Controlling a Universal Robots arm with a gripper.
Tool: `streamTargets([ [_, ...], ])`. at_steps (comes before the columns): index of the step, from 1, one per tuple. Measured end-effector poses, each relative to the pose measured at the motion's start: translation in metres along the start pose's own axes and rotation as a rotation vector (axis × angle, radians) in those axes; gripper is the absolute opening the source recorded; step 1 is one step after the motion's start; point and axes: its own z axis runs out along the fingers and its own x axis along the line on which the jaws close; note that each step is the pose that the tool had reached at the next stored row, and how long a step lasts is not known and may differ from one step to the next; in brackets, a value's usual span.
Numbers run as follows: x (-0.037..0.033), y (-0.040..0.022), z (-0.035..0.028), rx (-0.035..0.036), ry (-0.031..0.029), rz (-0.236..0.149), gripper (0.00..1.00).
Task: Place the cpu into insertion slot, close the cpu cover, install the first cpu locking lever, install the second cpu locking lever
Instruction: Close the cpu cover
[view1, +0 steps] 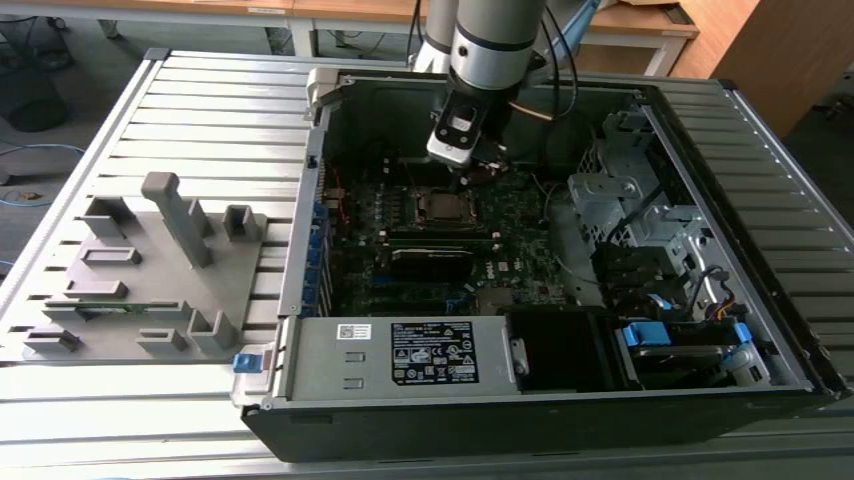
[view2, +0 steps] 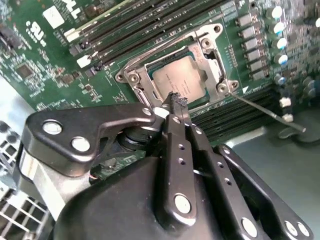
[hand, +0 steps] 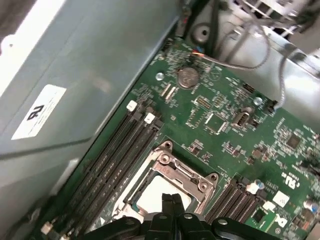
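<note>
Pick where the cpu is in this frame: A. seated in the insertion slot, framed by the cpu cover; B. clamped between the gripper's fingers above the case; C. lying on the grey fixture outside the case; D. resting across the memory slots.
A: in the second wrist view the cpu lies flat inside the window of the cpu cover, while the shut gripper hangs at its edge.

Colour rundown: the circuit board (view2: 45, 65) is bright green with tiny white markings, and the memory slots (view2: 145, 27) run across it as long black stripes. The cpu (view2: 175, 77) has a dull grey top, the cpu cover (view2: 214, 62) is silver. The tool (view2: 177, 102) is glossy black with silver rivets. The counter (view1: 214, 100) is pale grey and ribbed, and the blue tabs (view1: 645, 333) really pop.
</note>
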Motion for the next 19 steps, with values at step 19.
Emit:
streamTargets([
  [19, 0.0, 0.0, 0.0005, 0.0118, 0.0055, -0.312, 0.11],
])
